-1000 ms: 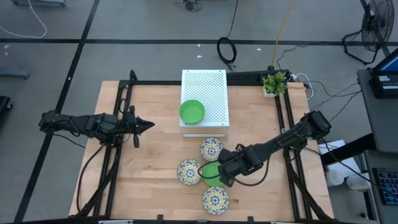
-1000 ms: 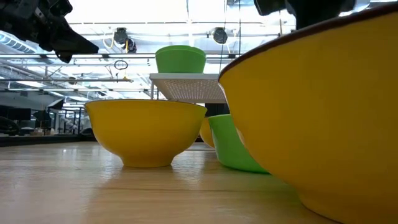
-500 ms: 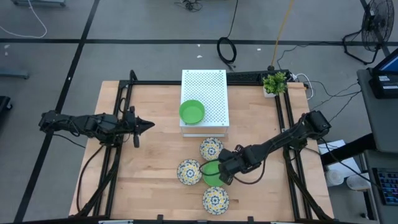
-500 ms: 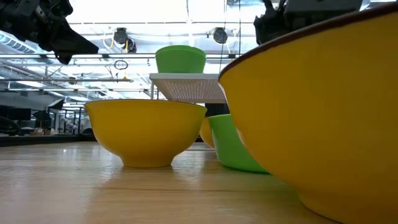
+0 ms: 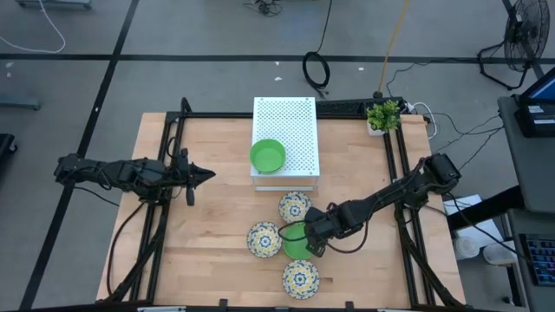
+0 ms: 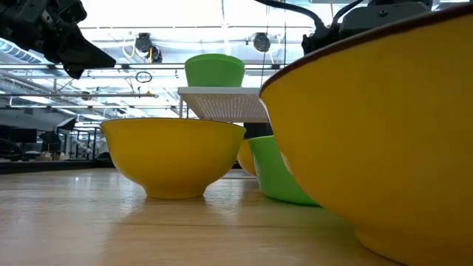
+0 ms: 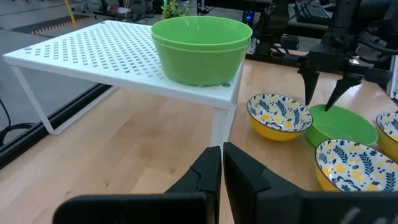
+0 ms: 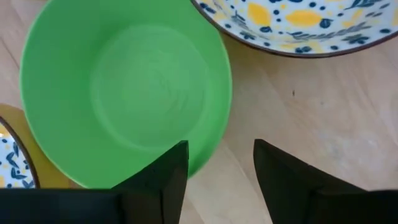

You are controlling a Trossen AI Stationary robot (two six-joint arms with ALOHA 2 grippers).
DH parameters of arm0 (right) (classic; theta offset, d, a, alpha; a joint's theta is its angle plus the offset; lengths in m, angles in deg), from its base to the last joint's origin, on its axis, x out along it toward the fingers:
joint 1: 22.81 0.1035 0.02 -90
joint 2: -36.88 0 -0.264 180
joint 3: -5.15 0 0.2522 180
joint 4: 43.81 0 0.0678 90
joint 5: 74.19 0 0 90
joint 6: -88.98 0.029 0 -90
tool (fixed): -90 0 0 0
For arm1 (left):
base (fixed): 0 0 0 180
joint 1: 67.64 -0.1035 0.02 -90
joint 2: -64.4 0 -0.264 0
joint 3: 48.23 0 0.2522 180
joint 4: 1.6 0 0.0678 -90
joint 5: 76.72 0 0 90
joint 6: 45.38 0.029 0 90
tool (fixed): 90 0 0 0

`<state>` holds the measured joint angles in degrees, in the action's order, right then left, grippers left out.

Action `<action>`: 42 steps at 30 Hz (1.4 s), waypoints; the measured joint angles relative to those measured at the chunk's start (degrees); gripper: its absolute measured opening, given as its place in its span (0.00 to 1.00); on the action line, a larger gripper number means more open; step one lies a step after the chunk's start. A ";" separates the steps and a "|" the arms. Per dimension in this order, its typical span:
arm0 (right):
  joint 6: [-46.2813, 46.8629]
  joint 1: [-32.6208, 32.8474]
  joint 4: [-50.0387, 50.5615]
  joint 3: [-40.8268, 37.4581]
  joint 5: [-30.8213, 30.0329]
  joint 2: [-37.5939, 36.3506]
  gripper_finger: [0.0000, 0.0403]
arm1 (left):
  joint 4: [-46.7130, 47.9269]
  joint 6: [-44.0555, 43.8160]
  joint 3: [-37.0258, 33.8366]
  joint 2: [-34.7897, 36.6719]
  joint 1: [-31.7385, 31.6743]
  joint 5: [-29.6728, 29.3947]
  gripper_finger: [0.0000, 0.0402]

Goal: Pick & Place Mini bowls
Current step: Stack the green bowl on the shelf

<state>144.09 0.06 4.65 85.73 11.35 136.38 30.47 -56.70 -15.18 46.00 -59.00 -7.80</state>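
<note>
Pick step, by my read: right gripper [image 8: 214,165], fingers spread, hangs over rim of green bowl [image 5: 295,242] on table [image 5: 208,251] amid three floral bowls; one finger inside rim, one outside. Next: drop, pinch rim, lift toward box [image 5: 286,130], where stacked green bowls [image 7: 200,46] sit; left gripper [image 7: 221,169], pressed together, waits at table's left.

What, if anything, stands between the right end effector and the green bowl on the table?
Nothing visible. The right end effector hangs open directly over the green bowl's rim, one finger inside, one outside. Three floral bowls crowd beside it, but none lies in between.
</note>
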 joint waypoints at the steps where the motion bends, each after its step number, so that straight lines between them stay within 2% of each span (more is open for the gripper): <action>1: -0.25 -0.14 0.00 0.00 0.00 0.00 0.41 | 0.00 -0.01 0.00 0.00 0.00 0.00 0.05; 42: -6.31 -1.20 0.28 0.00 -0.15 0.00 0.06 | -0.02 0.01 0.00 0.00 0.00 0.00 0.05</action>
<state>137.77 -1.14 4.93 85.73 11.19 136.38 30.44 -56.69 -15.18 46.00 -59.00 -7.80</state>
